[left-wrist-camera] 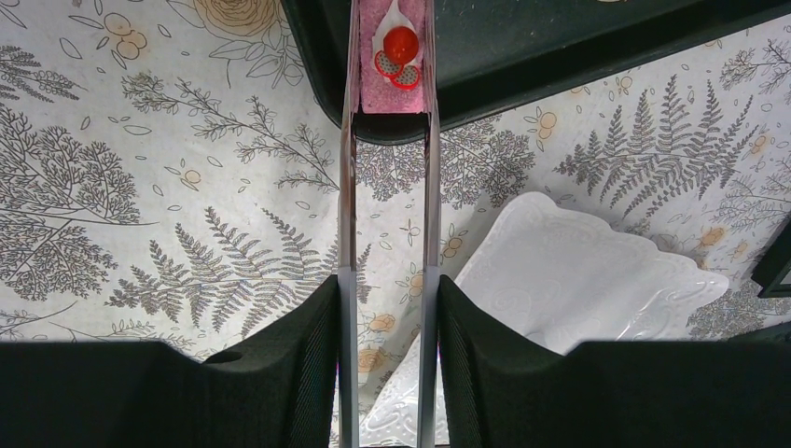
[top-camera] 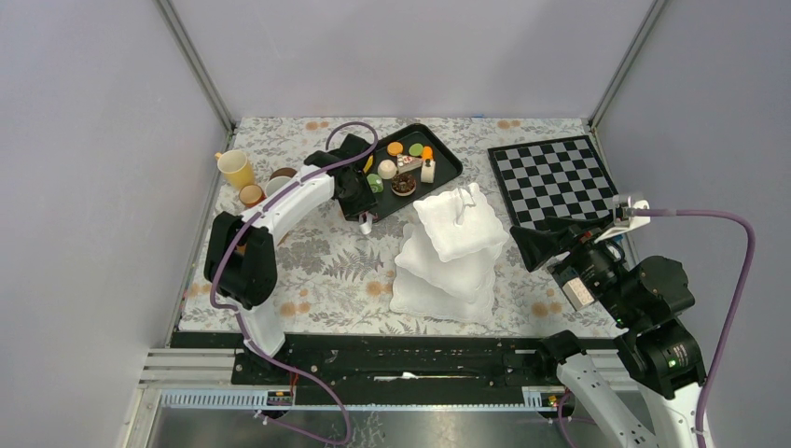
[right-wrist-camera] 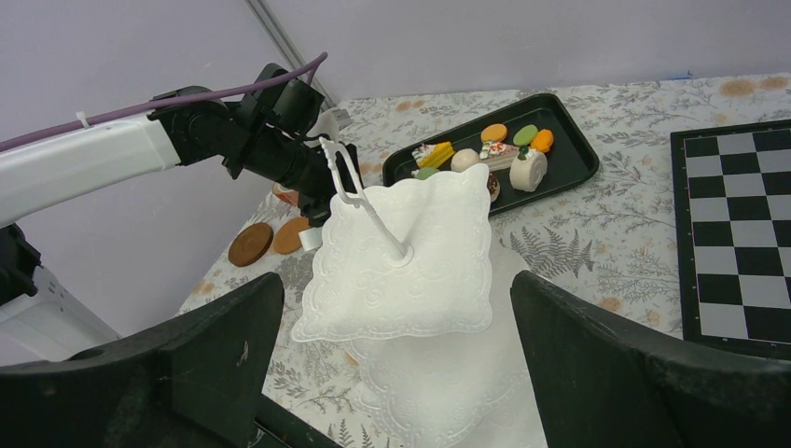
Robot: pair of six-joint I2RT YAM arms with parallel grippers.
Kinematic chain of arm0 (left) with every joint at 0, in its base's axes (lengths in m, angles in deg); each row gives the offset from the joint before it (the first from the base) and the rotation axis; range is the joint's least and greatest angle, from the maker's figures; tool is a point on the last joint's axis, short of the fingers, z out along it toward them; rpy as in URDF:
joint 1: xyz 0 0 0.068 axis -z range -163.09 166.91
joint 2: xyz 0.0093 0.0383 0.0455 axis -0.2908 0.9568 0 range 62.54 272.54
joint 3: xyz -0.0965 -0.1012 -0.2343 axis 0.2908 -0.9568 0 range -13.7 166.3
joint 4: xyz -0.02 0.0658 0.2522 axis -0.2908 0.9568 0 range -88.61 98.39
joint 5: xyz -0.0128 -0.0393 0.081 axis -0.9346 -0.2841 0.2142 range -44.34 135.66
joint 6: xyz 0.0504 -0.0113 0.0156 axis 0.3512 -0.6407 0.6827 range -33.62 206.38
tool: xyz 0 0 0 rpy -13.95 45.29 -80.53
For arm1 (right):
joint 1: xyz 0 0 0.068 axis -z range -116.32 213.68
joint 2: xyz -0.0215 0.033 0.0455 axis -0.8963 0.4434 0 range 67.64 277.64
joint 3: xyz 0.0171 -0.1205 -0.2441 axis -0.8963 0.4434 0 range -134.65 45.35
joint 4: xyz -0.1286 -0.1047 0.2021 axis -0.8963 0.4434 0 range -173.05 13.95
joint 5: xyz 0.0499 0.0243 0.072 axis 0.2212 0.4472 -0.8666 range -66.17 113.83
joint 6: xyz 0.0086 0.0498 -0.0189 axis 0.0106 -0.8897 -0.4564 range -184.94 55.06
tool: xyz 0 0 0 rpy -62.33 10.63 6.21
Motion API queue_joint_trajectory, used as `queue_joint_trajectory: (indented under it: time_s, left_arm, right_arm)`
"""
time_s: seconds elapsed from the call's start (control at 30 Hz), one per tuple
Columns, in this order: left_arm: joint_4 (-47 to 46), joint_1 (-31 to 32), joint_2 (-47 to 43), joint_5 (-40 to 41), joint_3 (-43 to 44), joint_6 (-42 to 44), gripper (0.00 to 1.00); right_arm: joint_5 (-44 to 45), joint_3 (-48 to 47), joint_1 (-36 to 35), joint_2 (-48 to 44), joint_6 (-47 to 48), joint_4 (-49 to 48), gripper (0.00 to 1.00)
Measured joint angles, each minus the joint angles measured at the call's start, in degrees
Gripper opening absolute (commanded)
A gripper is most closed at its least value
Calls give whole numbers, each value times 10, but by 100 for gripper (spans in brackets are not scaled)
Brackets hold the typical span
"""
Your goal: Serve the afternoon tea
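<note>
At the near edge of the tray (left-wrist-camera: 560, 56), a pink cake (left-wrist-camera: 392, 79) is being pinched by tongs (left-wrist-camera: 347, 233) clamped in the left gripper (left-wrist-camera: 387, 299); a drop is likely being risked through slippage.

- I count one white three-tier stand (top-camera: 438, 233).
- One black tray (right-wrist-camera: 571, 154), one chessboard (top-camera: 550, 177).
- About nine small cakes and macarons (right-wrist-camera: 494, 133) on the tray.
- One pink cake (left-wrist-camera: 392, 79) in my one pair of tongs (left-wrist-camera: 347, 233).
- Two brown saucers (right-wrist-camera: 250, 245), one yellow cup (top-camera: 235, 168).

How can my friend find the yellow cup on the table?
On the table, find the black tray at the far middle, then look left past the left arm to the edge. The yellow cup stands there with brown pieces beside it; it is the tallest and the only yellow one.
</note>
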Motion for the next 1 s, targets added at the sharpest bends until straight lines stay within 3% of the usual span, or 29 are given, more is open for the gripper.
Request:
queue_joint_trajectory:
  time_s: [0.7,1.0]
  left_arm:
    - [-12,0,-79,40,-23,57,0]
    - [-26,2,-155,34,-80,174,0]
  right_arm:
    - [0,1,0,5,-6,-4,98]
    - [1,5,0,8,-10,-5,98]
